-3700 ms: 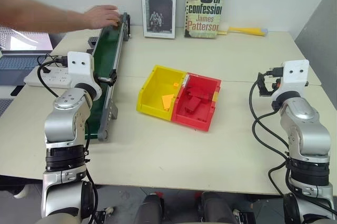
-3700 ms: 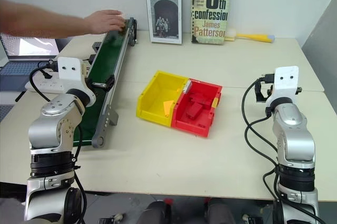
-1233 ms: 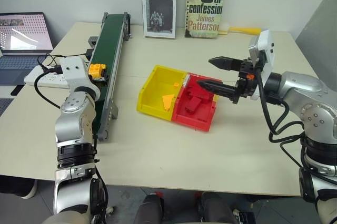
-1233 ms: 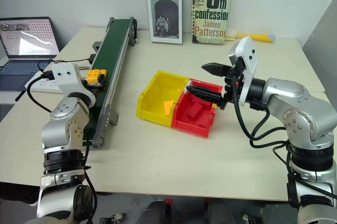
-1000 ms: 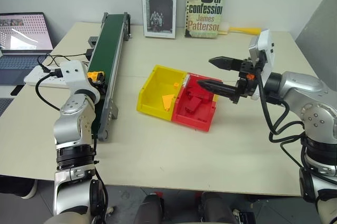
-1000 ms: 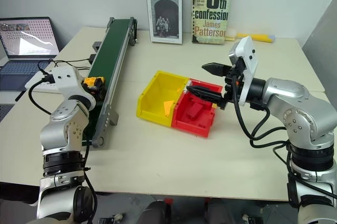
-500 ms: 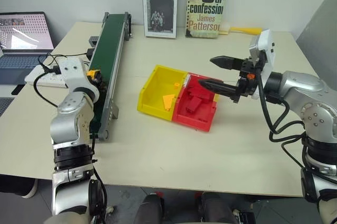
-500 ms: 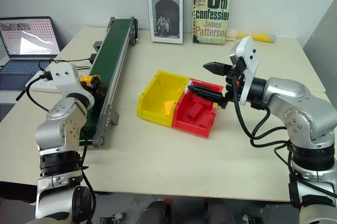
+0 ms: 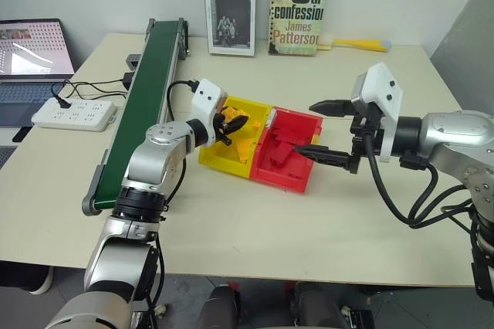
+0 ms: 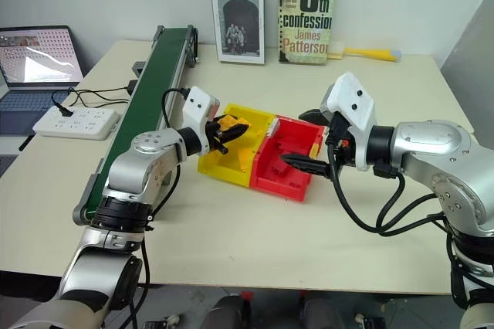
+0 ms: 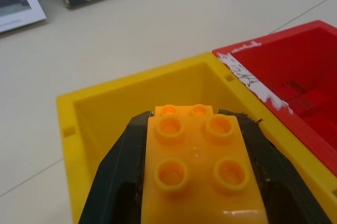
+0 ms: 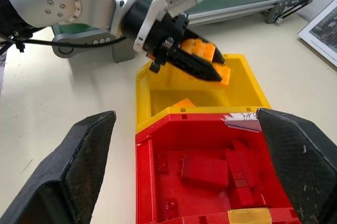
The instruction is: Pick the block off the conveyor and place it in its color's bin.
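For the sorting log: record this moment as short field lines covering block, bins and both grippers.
block: yellow-orange, clamped in the left gripper, above the yellow bin
yellow bin: holds a flat yellow wedge
red bin: joined to the yellow bin, red pieces inside
right gripper: open, nothing held, over the red bin
conveyor: nothing on the belt
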Robot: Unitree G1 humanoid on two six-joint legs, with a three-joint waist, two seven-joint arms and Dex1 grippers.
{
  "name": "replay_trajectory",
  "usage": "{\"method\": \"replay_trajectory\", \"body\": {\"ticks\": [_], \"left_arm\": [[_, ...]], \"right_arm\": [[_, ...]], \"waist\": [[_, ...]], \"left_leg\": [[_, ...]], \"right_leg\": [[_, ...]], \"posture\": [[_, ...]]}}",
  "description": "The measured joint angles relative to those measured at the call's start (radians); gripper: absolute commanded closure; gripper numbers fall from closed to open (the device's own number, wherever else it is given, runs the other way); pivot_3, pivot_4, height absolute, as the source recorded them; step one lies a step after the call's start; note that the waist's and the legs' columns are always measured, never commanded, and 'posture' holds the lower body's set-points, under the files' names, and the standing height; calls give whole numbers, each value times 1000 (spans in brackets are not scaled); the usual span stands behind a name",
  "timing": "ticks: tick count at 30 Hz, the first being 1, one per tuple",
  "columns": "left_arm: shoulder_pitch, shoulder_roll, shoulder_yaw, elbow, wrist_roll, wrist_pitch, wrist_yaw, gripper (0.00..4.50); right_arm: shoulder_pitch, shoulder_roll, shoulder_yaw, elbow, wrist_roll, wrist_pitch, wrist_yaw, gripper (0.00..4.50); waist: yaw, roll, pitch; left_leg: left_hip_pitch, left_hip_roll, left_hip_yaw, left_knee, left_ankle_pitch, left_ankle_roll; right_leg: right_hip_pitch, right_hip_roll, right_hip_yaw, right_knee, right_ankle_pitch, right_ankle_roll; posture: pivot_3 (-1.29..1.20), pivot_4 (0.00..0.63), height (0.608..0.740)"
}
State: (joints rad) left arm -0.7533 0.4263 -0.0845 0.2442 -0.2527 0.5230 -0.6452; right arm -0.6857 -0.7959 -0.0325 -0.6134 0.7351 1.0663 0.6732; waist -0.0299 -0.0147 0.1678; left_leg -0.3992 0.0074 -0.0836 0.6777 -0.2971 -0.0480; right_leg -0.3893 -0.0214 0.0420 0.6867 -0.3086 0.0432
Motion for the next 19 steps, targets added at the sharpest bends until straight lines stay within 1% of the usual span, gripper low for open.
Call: {"method": "replay_trajectory", "body": {"ticks": [3, 4, 6, 7, 9, 10, 13, 16, 19], "left_arm": [[-23, -6, 0, 31, 2, -26, -30, 1399], [-28, -8, 0, 37, 3, -30, -40, 1279], [-37, -7, 0, 41, 3, -32, -57, 832], [-40, -4, 1, 40, 3, -33, -66, 681], [-41, 23, 0, 39, 9, -37, -89, 216], [-41, 45, -1, 37, 13, -37, -107, 97], [-24, 135, -15, -17, 22, -36, -185, 39], [37, 288, -44, -133, 21, -35, -339, 39], [52, 364, -36, -174, 2, -20, -421, 39]], "right_arm": [[6, 0, -22, -17, 14, 25, -29, 0], [8, 0, -26, -20, 20, 32, -36, 0], [26, -3, -36, -27, 32, 35, -43, 0], [37, -6, -38, -29, 34, 35, -43, 0], [47, -17, -38, -27, 33, 33, -42, 0], [49, -25, -39, -23, 32, 29, -40, 0], [67, -55, -45, 3, 17, -1, -22, 0], [140, -107, -47, 58, -23, -54, 24, 0], [199, -128, -49, 100, -53, -103, 64, 0]], "waist": [[1, 0, 0], [1, 0, 0], [1, 0, 0], [1, 0, 0], [-2, 0, 0], [-4, 0, 0], [-5, 0, 0], [-3, 0, 0], [1, 1, 0]], "left_leg": [[0, 0, 0, 0, 0, 0], [0, 0, 0, 0, 0, 0], [0, 0, 0, 0, 0, 0], [0, 0, 0, 0, 0, 0], [0, 0, 0, 0, 0, 1], [0, 0, 1, 0, -1, 1], [0, 0, 0, -1, -1, 1], [0, 1, 1, -1, -1, 1], [0, 0, 2, 0, -2, 3]], "right_leg": [[0, 0, 0, -1, 0, 0], [0, 0, 0, 0, 0, 0], [0, 0, 0, 0, 0, 0], [0, 0, 0, 0, 0, 0], [0, 0, 1, 0, 0, 0], [0, 0, 1, 0, 0, 0], [0, 1, 0, 0, 0, 0], [0, 0, 1, -1, 0, 0], [1, 0, 0, -1, 0, 0]], "posture": [[0, 150, 740], [0, 150, 740], [0, 150, 740], [0, 150, 740], [0, 150, 740], [0, 150, 740], [0, 150, 740], [0, 150, 740], [0, 150, 740]]}}
